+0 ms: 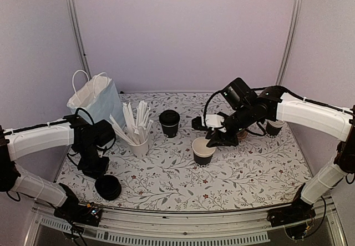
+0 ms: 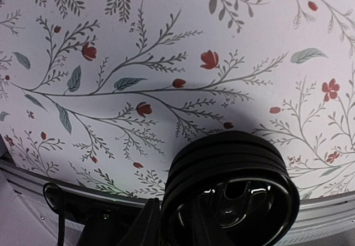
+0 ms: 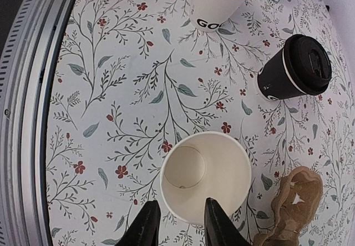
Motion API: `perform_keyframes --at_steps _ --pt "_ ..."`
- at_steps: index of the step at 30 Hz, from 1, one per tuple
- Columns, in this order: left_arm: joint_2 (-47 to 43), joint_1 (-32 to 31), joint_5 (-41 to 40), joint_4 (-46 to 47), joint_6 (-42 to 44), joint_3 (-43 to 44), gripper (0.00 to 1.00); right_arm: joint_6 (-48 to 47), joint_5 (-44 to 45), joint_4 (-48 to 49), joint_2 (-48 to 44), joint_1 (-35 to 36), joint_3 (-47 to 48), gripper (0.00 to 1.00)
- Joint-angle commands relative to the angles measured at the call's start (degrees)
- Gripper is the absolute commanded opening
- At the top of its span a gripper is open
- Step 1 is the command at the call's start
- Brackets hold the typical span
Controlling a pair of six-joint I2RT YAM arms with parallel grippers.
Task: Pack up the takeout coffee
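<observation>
Takeout coffee [image 1: 169, 123]: one, lidded, upright, between white cup [image 1: 138, 145] and open cup [image 1: 203, 150]. White cup: wrapped sticks. Open cup: one, empty; right gripper [image 3: 182, 204] jaws apart, hovering above its rim. Left gripper [image 1: 94, 167] near lid stack [image 2: 227, 162]; jaws closing.

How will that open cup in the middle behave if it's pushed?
The open cup looks empty, its bare bottom showing, so it's probably very light and would likely slide or tip on a push. Its thin paper wall has no lid bracing the rim, so a squeeze may crush it.
</observation>
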Motion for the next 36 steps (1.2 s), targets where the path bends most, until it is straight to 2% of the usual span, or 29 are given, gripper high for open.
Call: perform_keyframes --at_steps 1,16,17,18,20,24,29,36 --pt "0.5 0.8 -0.6 0.0 0.3 0.9 0.23 0.8 0.0 -0.4 0.7 -0.1 0.2 0.31" --pt "-1.5 0.7 -4.6 -3.1 -0.6 4.6 0.07 0.9 0.5 -0.3 1.3 -0.1 0.0 0.31" --pt "-1.5 0.8 -4.2 -3.1 -0.6 4.5 0.09 0.9 0.6 -0.3 1.3 -0.1 0.0 0.31" --pt "-1.4 0.8 -3.2 -2.8 -0.5 4.0 0.16 0.9 0.6 -0.3 1.2 -0.1 -0.1 0.31" --pt "-1.3 0.8 0.1 -1.5 -0.1 2.9 0.35 1.0 0.8 -0.3 1.1 -0.1 -0.2 0.31" --pt "-1.7 0.8 2.3 -0.9 -0.6 0.7 0.46 1.0 0.9 -0.2 1.1 -0.1 -0.4 0.31" --pt "-1.4 0.7 5.2 1.3 -0.1 -1.7 0.38 1.0 0.9 -0.2 1.3 -0.1 -0.4 0.31" --pt "-0.4 0.8 3.6 0.3 -0.4 -1.5 0.23 0.8 1.0 0.1 1.5 -0.1 -0.5 0.31"
